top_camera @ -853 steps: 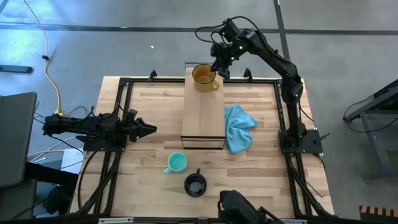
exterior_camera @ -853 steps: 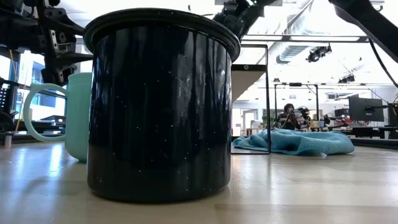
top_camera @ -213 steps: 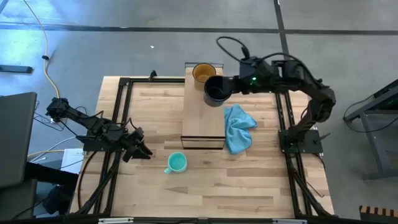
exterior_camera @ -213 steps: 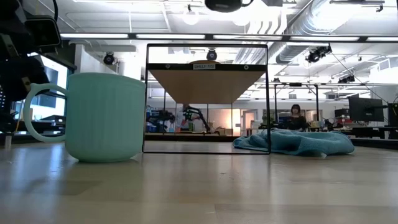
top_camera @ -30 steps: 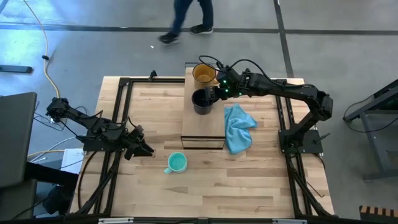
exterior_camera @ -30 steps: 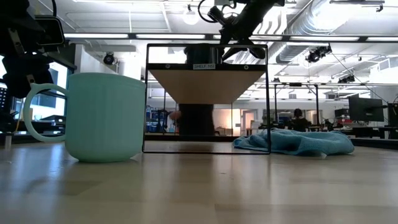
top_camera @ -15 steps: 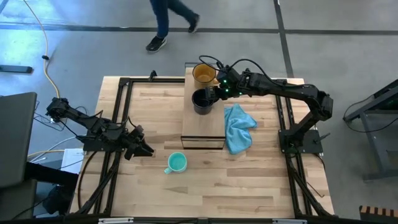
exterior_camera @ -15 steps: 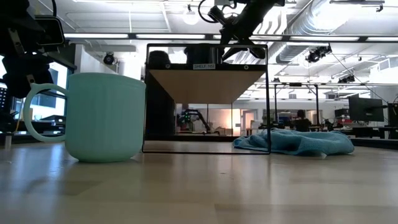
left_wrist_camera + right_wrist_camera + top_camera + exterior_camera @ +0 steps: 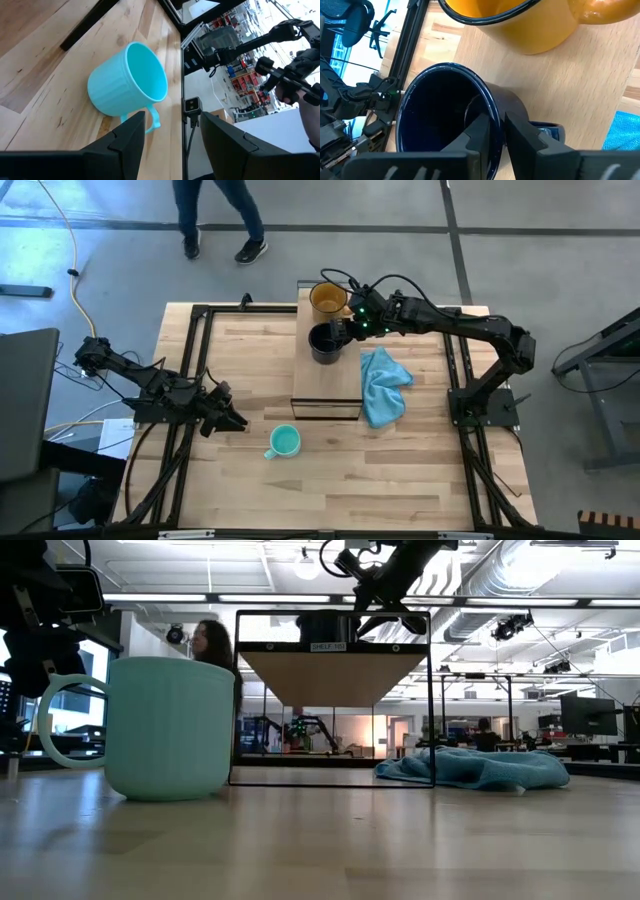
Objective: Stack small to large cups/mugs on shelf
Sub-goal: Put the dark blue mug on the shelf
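The black mug (image 9: 324, 341) stands upright on the shelf's (image 9: 327, 380) light-wood top, just on the near side of the amber glass mug (image 9: 327, 300) at the shelf's far end. My right gripper (image 9: 343, 333) is shut on the black mug (image 9: 445, 110); the amber mug (image 9: 520, 25) is beyond it. The teal mug (image 9: 284, 442) stands on the table in front of the shelf. My left gripper (image 9: 240, 423) is open, low over the table to the mug's left; its wrist view shows the teal mug (image 9: 125, 80) ahead of the fingers, untouched. My right gripper pinches the black mug's wall at the rim (image 9: 495, 122), close to the handle (image 9: 547, 132). One finger (image 9: 479, 134) is inside the mug and the other (image 9: 522, 135) outside. It comes from the table's right, slanting down. The mug is upright on the shelf top.
A crumpled blue cloth (image 9: 383, 385) lies on the table against the shelf's right side. A dark frame (image 9: 200, 315) runs around the table top. A person (image 9: 215, 210) walks on the floor beyond the far edge. Bare wood lies left of the shelf.
Both arms and the black mug have moved, the mug from the table onto the shelf top. The person beyond the far edge has walked toward the left.
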Motion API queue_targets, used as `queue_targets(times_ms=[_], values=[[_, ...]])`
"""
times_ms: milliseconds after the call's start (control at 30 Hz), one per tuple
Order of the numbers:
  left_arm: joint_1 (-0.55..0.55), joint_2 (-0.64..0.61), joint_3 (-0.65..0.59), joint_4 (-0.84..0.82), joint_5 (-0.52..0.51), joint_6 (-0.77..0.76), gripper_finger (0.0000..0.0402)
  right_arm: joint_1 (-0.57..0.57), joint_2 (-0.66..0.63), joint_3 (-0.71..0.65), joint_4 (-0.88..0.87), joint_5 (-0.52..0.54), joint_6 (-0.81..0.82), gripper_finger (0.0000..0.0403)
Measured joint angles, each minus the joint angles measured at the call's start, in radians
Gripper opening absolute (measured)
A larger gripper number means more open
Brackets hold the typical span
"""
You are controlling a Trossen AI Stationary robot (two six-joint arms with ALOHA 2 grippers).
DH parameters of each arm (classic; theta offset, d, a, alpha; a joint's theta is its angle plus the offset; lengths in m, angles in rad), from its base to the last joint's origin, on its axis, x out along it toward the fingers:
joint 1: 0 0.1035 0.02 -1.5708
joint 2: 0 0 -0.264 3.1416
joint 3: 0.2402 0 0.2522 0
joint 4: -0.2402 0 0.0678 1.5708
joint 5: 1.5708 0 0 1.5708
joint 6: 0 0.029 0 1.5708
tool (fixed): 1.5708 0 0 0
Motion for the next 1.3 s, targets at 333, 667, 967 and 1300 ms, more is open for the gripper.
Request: queue_targets(times_ms=[333,667,967,1300], values=[[0.0,0.0,0.0,0.0,0.0,0.002,0.0179,0.0,-0.001,0.0,-0.002,-0.013,0.043,0.0098],[0.0,0.0,0.0,0.0,0.0,0.008,0.0179,0.014,-0.002,0.0,-0.018,0.029,0.051,0.0105],[0.0,0.0,0.0,-0.002,0.0,0.012,0.0179,0.009,-0.022,0.0,-0.02,0.049,0.021,0.0105],[0.0,0.0,0.0,-0.004,0.0,0.012,0.0179,-0.002,-0.031,0.0,-0.05,0.031,-0.003,0.0105]])
